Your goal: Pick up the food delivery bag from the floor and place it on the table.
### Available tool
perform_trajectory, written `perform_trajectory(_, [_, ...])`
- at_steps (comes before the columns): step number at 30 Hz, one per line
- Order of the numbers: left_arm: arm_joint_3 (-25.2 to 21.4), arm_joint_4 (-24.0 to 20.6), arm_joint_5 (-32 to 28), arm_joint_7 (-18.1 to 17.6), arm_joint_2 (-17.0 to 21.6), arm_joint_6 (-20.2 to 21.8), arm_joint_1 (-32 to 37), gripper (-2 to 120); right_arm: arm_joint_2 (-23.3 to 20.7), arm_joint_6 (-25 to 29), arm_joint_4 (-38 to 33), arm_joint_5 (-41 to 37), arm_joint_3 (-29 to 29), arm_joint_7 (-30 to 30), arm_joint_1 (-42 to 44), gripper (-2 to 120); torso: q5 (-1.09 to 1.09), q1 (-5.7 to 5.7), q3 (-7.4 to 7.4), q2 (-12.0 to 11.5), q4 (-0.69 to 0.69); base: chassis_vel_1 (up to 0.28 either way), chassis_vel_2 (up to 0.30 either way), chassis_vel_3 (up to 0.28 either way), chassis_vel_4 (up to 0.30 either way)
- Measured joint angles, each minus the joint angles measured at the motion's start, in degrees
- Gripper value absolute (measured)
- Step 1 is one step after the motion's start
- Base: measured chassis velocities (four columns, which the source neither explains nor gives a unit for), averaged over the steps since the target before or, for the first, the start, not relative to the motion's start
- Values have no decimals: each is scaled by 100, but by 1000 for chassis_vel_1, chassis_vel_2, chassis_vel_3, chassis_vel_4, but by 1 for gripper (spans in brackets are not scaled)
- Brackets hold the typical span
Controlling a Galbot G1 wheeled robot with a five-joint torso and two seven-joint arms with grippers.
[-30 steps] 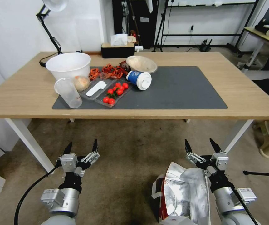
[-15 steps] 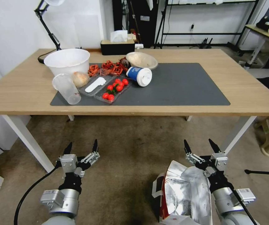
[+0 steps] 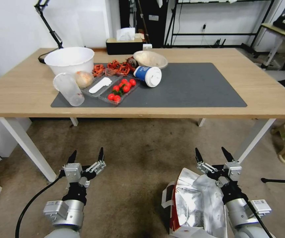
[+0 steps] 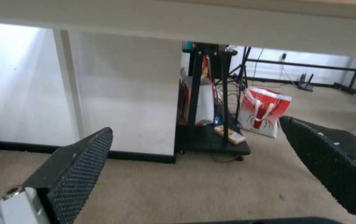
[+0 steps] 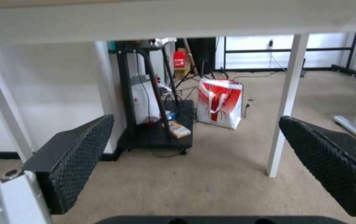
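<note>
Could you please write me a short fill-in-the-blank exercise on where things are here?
1. The food delivery bag stands on the ____.
2. The bag is nearest the ____ gripper.
3. The left gripper has its jaws ____.
4. The blue cup lies on the table's dark ____.

Missing words: floor; right; open; mat
</note>
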State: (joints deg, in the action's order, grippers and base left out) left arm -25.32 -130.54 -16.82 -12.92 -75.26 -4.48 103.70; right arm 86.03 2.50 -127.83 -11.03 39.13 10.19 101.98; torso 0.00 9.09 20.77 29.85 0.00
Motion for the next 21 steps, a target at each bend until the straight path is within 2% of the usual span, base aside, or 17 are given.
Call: perform_trajectory(21, [-41,-4,86,47,108,-70,37,100,-74,98,31,-21,80,-29,12,100,0,-186,-332,-518,0,0,0,0,0])
